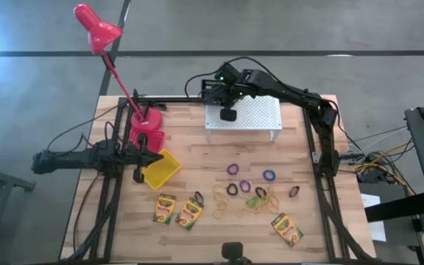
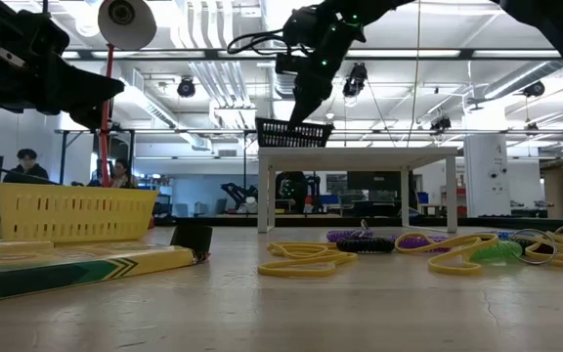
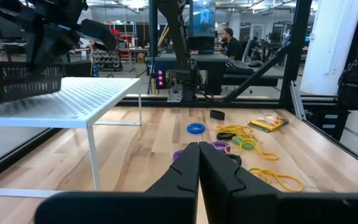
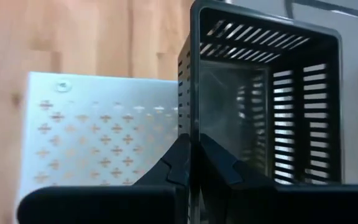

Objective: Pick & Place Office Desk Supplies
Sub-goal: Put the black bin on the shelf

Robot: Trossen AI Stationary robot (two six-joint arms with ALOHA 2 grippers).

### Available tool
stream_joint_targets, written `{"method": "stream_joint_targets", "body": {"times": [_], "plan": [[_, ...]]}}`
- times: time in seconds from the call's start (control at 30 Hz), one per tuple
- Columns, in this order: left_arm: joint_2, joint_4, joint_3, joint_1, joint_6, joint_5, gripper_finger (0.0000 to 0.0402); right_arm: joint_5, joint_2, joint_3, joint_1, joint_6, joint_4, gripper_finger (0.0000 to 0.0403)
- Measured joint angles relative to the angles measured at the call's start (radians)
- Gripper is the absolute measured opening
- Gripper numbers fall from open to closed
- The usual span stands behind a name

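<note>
My right gripper (image 1: pixel 227 105) reaches from the table's right side to the white riser (image 1: pixel 252 112) and is shut on the black slotted basket (image 1: pixel 227 115), seen in the low view at the riser's top (image 2: pixel 294 132). My left gripper (image 1: pixel 155 156) hovers shut above the table, beside the yellow basket (image 1: pixel 160 168), touching nothing. The pink-red basket (image 1: pixel 146 138) stands by the lamp base. Three crayon boxes (image 1: pixel 165 208) (image 1: pixel 190 213) (image 1: pixel 286 229) lie near the front edge. Tan rubber bands (image 1: pixel 260 200) and purple (image 1: pixel 232 169), blue (image 1: pixel 269 175) and black (image 1: pixel 232 189) rings lie mid-table. My right gripper pinches one side wall of the black basket near its rim (image 4: pixel 191 93), with one finger (image 4: pixel 219 165) inside the basket and the other (image 4: pixel 178 163) outside. The fingers come from above, pointing down. Whether the basket's bottom rests on the riser's top (image 2: pixel 360 152) I cannot tell.
The red desk lamp (image 1: pixel 98 28) stands at the far left, its stem slanting over the table's corner. The white riser's legs (image 2: pixel 260 191) stand at the far middle. Bare wood lies between the riser and the rings. People sit in the room beyond the table.
</note>
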Motion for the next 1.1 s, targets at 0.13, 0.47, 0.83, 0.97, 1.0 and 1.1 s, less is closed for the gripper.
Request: {"method": "stream_joint_targets", "body": {"times": [0.13,0.47,0.83,0.97,1.0,1.1], "plan": [[0.0,0.0,0.0,0.0,0.0,0.0,0.0015,0.037,0.0,0.0,-0.004,0.003,-0.002,0.0015],[0.0,0.0,0.0,0.0,0.0,0.0,0.0015,0.041,0.0,-0.054,-0.003,-0.004,0.02,0.0016],[0.0,0.0,0.0,0.0,0.0,0.0,0.0015,0.066,0.0,-0.065,-0.004,-0.021,0.033,0.0027],[0.0,0.0,0.0,0.0,0.0,0.0,0.0015,0.066,0.0,-0.065,-0.003,-0.042,0.036,0.0028],[0.0,0.0,0.0,0.0,0.0,0.0,0.0015,0.066,0.0,-0.065,-0.003,-0.043,0.035,0.0028],[0.0,0.0,0.0,0.0,-0.001,0.0,0.0015,0.066,0.0,-0.049,-0.003,-0.052,0.026,0.0029]]}}
